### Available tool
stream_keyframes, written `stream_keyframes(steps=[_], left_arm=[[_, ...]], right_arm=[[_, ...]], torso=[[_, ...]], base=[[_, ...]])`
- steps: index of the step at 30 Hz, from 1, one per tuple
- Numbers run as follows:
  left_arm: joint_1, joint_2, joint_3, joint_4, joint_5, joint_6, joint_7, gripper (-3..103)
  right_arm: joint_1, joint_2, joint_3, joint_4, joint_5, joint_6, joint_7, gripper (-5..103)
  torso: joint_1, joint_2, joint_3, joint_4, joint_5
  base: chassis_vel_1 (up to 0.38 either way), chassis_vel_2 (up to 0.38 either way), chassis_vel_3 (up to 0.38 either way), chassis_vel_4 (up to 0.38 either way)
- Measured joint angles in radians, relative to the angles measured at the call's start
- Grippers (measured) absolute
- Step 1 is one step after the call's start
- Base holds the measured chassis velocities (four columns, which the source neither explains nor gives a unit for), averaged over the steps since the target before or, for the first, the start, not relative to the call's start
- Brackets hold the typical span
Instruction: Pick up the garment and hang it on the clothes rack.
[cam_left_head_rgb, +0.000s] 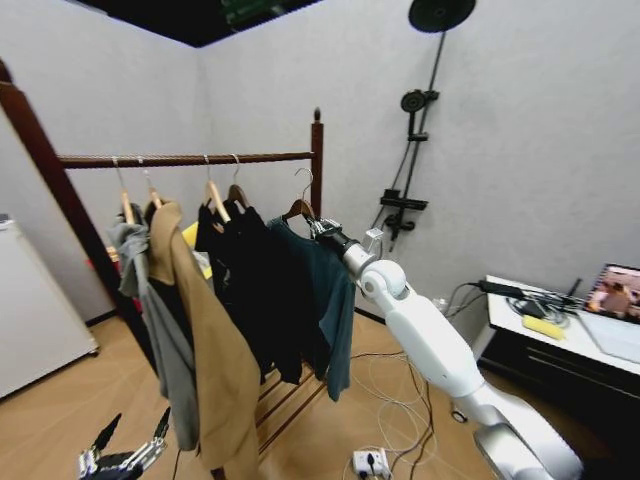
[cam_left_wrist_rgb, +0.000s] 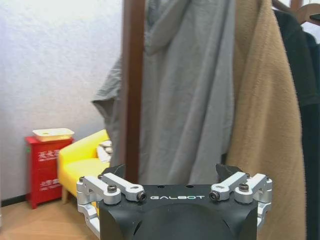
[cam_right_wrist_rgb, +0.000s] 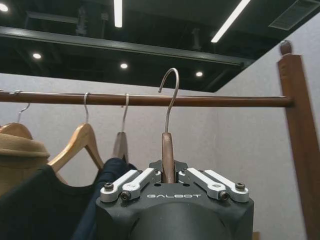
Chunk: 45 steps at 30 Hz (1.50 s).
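Hanging step in hand, hook not yet seated. Right gripper (cam_left_head_rgb: 322, 228) raised beside the far post of the clothes rack (cam_left_head_rgb: 317, 160), closed on the wooden neck of the hanger (cam_right_wrist_rgb: 168, 152) carrying the garment (cam_left_head_rgb: 322, 290), dark teal, draped below and just beside the black coat (cam_left_head_rgb: 255, 290). In the right wrist view, metal hook (cam_right_wrist_rgb: 171, 92) upright between the closed fingers (cam_right_wrist_rgb: 131, 182), its curved tip above the top bar (cam_right_wrist_rgb: 150, 100), shank crossing in front of the bar; whether the hook clears the bar or touches it cannot be told. In the head view, hook top near bar level, seemingly a little below it and toward the robot.

Left gripper (cam_left_head_rgb: 125, 455) lower, well above the floor, fingers spread apart, nothing held; grey hoodie (cam_left_wrist_rgb: 185, 90) and tan coat (cam_left_wrist_rgb: 265, 125) hanging ahead of it.

Next move, as judged: slight lift and advance toward the bar, hook opening kept facing it, in the free stretch between the neighbouring hangers and the post, then lowering until the bar bears the weight, then release.
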Motion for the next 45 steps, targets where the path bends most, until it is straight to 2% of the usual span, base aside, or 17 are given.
stream_keyframes(steps=[9, 15, 19, 23, 36, 39, 45], left_arm=[[0.0, 0.0, 0.0, 0.0, 0.0, 0.0, 0.0, 100], [0.0, 0.0, 0.0, 0.0, 0.0, 0.0, 0.0, 100], [0.0, 0.0, 0.0, 0.0, 0.0, 0.0, 0.0, 100], [0.0, 0.0, 0.0, 0.0, 0.0, 0.0, 0.0, 100], [0.0, 0.0, 0.0, 0.0, 0.0, 0.0, 0.0, 100], [0.0, 0.0, 0.0, 0.0, 0.0, 0.0, 0.0, 100], [0.0, 0.0, 0.0, 0.0, 0.0, 0.0, 0.0, 100]], right_arm=[[0.005, -0.017, 0.014, -0.031, -0.009, 0.016, -0.03, 9], [0.026, -0.036, 0.057, -0.043, -0.025, 0.017, -0.03, 9], [0.084, -0.037, 0.072, -0.102, -0.015, 0.022, -0.029, 9], [0.159, -0.04, 0.038, -0.163, 0.006, 0.022, -0.039, 9], [0.328, 0.047, -0.061, -0.353, -0.007, 0.015, -0.047, 9], [0.409, 0.108, -0.11, -0.495, -0.042, -0.009, -0.023, 9], [0.406, 0.1, -0.131, -0.502, -0.073, -0.076, 0.009, 9]], torso=[[-0.001, -0.002, -0.001, 0.0008, 0.0001], [-0.001, -0.002, -0.001, 0.0, 0.0002], [-0.002, -0.002, -0.001, 0.0, 0.0004], [-0.002, -0.003, -0.001, 0.0, 0.0], [-0.002, -0.003, -0.001, 0.0, -0.0001], [-0.002, -0.003, -0.001, 0.0001, 0.0], [-0.002, -0.004, -0.001, 0.0001, 0.0001]], base=[[0.098, 0.097, 0.103, 0.097], [0.035, 0.036, 0.034, 0.03], [0.0, 0.0, 0.0, 0.0], [0.0, 0.0, 0.0, 0.0], [0.0, 0.0, 0.0, 0.0], [0.0, 0.0, 0.0, 0.0], [0.0, 0.0, 0.0, 0.0]])
